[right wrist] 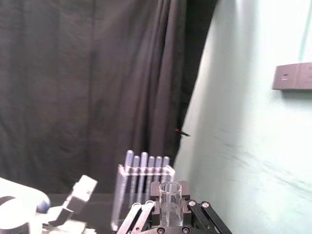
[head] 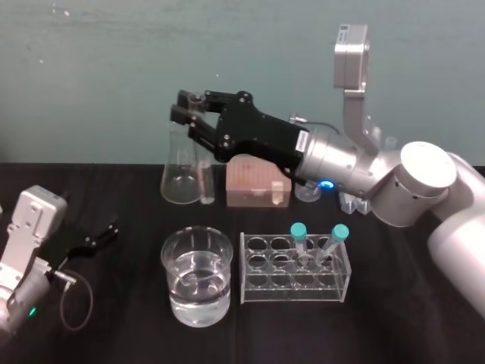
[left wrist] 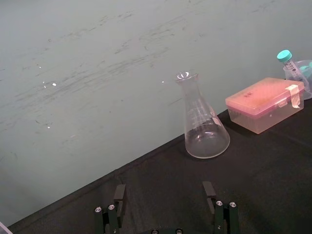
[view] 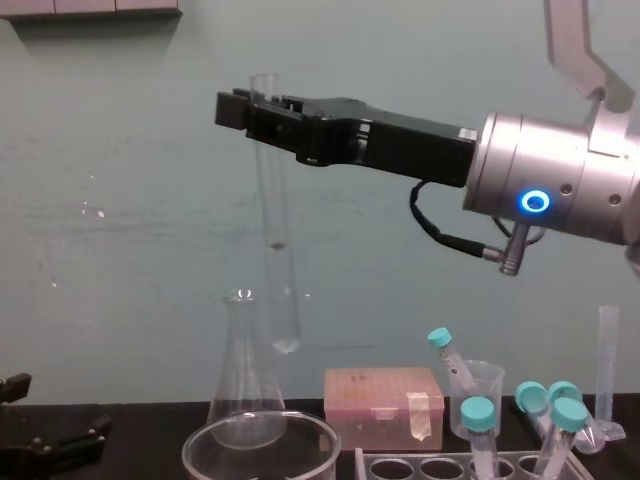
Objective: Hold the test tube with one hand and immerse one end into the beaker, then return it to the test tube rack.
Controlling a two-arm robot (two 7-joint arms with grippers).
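Clamping test tube (view: pixel 275 230) upright in right gripper (view: pixel 240 108), hovering high over beaker (head: pixel 165 254) by table's front edge; dip and rack (head: pixel 295 292) return seemingly pending; left gripper (head: pixel 106 233) idling wide.

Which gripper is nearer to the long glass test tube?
Right. The right gripper is shut on the test tube near its top, high up; the left gripper sits open, low and far off to the left.

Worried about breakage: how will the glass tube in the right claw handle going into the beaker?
Probably stiff and fragile: the test tube is thin clear glass. Held near its top by the right claw, it may pivot or slip. A knock on the rim of the beaker could crack it.
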